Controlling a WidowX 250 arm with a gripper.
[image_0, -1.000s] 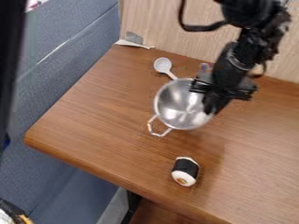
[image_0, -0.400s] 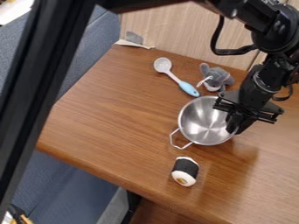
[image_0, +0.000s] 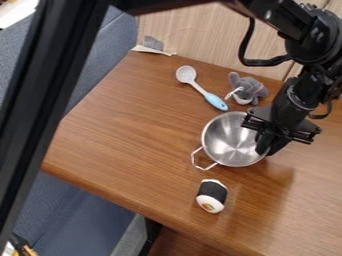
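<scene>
The black gripper (image_0: 264, 145) hangs at the right rim of a shiny metal pot (image_0: 230, 140), its fingers closed on the pot's right side. The pot stands upright on the wooden table, and its wire handle sticks out toward the lower left. Nothing shows inside the bowl. Behind the pot lie a spoon (image_0: 215, 101) with a pale blue handle and a grey plush toy (image_0: 250, 90). In front of it is a sushi roll toy (image_0: 212, 195) with a black band and white ends.
The wooden table (image_0: 120, 130) has its rounded front edge running from left to lower right. A wood-grain panel (image_0: 200, 35) rises behind it. A black post crosses the left side of the view, in front of a blue-grey padded surface (image_0: 80, 210).
From one second ago, the pot and gripper have moved right and a little toward the front, uncovering the spoon's handle and the plush toy. Since the later frame they have shifted slightly left.
</scene>
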